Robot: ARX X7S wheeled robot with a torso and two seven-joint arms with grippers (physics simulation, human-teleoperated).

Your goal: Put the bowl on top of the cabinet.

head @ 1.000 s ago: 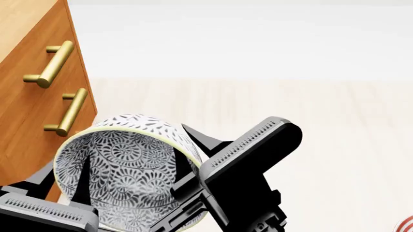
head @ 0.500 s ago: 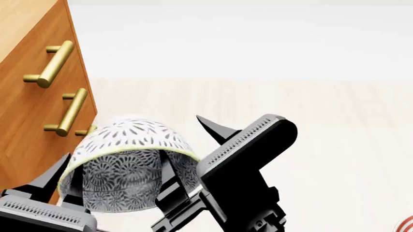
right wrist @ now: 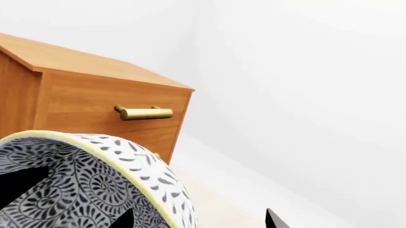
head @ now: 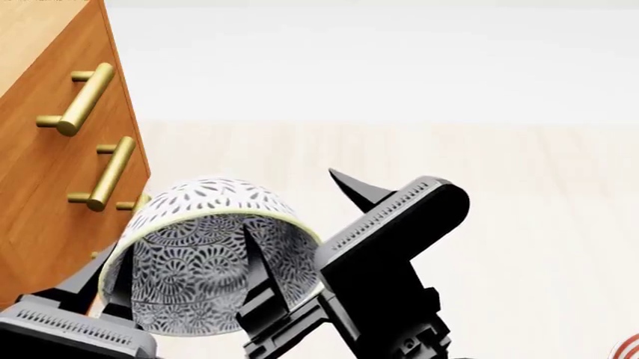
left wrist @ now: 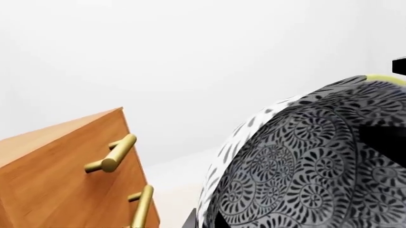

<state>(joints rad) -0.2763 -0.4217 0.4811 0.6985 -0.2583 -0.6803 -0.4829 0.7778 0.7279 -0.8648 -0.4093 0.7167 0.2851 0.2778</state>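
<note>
While the cabinet is standing at far left, left gripper gripping one side of the tilted bowl held just beside its drawer fronts, right gripper clamping the opposite rim.

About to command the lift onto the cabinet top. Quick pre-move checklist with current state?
1. Bowl held between both arms: ok, the left end effector and right end effector each have a finger inside it.
2. Bowl level: not ok, tipped, opening facing the head camera.
3. Bowl off the cabinet front: cannot tell, it overlaps the lower handle in the head view.
4. Bowl above the cabinet top: not ok, it sits beside the drawer fronts.
5. Cabinet top free: ok, nothing shows on it.
</note>
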